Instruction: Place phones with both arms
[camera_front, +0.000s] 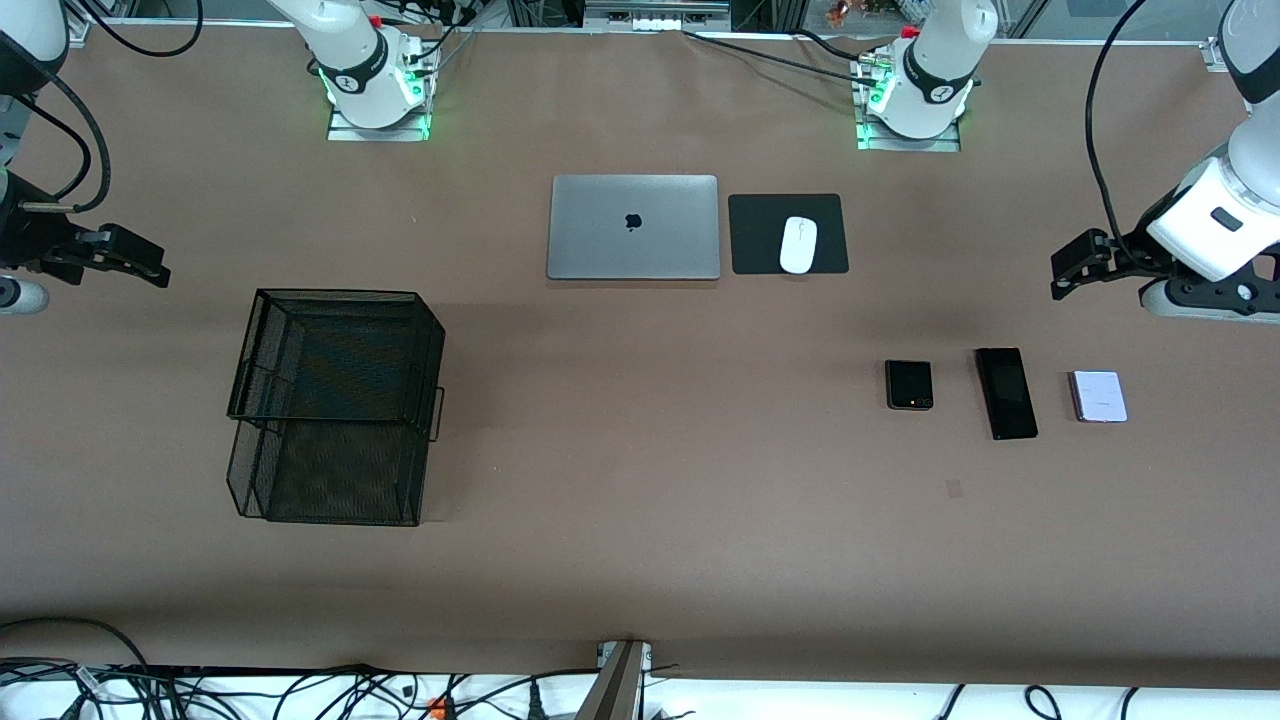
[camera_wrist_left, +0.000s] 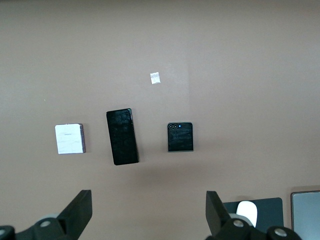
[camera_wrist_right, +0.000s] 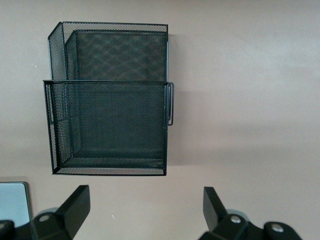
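Three phones in a row toward the left arm's end of the table, all nearer the front camera than the mouse pad: small squarish black phone closest to the pad's end of the row, long slim black slab just beside it, pale lavender-white phone last, each apart from its neighbour and flat on the table. Likely light, rigid, smooth-faced and low-lying, so probably slippery and hard to get fingers under; best taken across the narrow width, pinching the two long edges, glass faces spared. A small paper scrap on the bare surface nearer the camera than the slab, no hindrance. Black mesh tray stack well apart from the pad, toward the right arm's end, seemingly the destination, open top unobstructed. On the pad, a white mouse; beside the pad, a closed silver laptop; neither in the path. Left gripper spread wide and empty, up over the table near the lavender phone's end of the row. Right gripper likewise spread and empty, waiting over the table's edge past the tray.
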